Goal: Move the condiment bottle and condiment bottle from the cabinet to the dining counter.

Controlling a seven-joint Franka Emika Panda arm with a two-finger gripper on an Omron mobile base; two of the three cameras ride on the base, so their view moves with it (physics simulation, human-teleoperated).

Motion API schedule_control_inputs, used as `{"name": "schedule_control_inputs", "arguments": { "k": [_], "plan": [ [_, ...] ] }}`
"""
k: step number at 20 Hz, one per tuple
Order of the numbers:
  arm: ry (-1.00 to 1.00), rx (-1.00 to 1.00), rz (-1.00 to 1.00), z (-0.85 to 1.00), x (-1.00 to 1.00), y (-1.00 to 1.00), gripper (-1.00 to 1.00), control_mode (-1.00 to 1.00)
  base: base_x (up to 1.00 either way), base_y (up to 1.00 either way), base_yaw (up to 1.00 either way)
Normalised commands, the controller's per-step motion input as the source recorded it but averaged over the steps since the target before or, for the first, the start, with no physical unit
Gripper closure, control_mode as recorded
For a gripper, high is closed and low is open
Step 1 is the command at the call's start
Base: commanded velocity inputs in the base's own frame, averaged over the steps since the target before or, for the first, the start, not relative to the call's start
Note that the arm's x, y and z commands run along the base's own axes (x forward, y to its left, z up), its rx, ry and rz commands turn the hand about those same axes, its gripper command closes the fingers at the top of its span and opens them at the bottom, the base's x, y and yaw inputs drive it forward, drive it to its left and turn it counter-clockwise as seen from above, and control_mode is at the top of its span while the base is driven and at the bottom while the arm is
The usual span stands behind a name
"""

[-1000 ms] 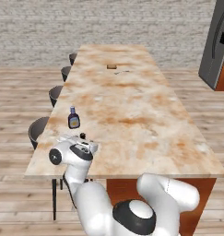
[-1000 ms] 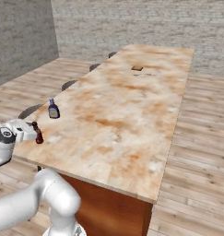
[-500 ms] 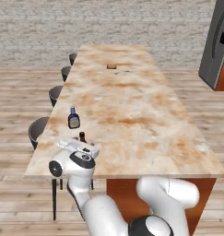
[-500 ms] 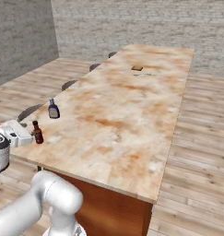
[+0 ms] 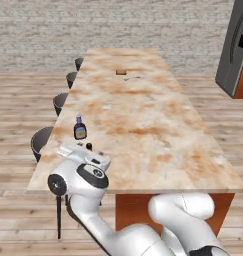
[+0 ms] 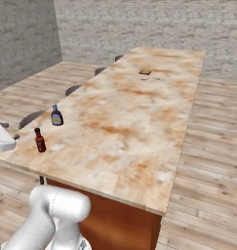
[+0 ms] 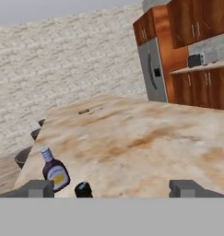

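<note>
Nearest, the gripper [image 7: 111,189] hangs just off the desk [image 5: 143,125] edge with its jaws spread wide and nothing between them. Just past it the small brown bottle [image 6: 40,140] stands upright near the desk's corner, free of the fingers (so it looks released), and a little farther along the blue-capped bottle [image 6: 56,115] stands upright too, near it but apart. Both bottles are on the desk. Compared with a second ago, the hand has pulled back from the brown bottle, which now stands alone.
</note>
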Motion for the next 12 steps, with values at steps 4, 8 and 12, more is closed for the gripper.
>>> {"name": "schedule_control_inputs", "arguments": {
  "k": [4, 8, 12],
  "plan": [
    [0.31, 0.15, 0.00, 0.63, -0.58, 0.00, -1.00, -1.00, 0.00, 0.00, 0.00],
    [0.37, 0.17, 0.00, 0.23, -0.52, 0.00, -1.00, -1.00, 0.00, 0.00, 0.00],
    [0.35, 0.12, 0.00, 0.00, -0.50, 0.00, -1.00, -1.00, 0.00, 0.00, 0.00]
  ]
}}
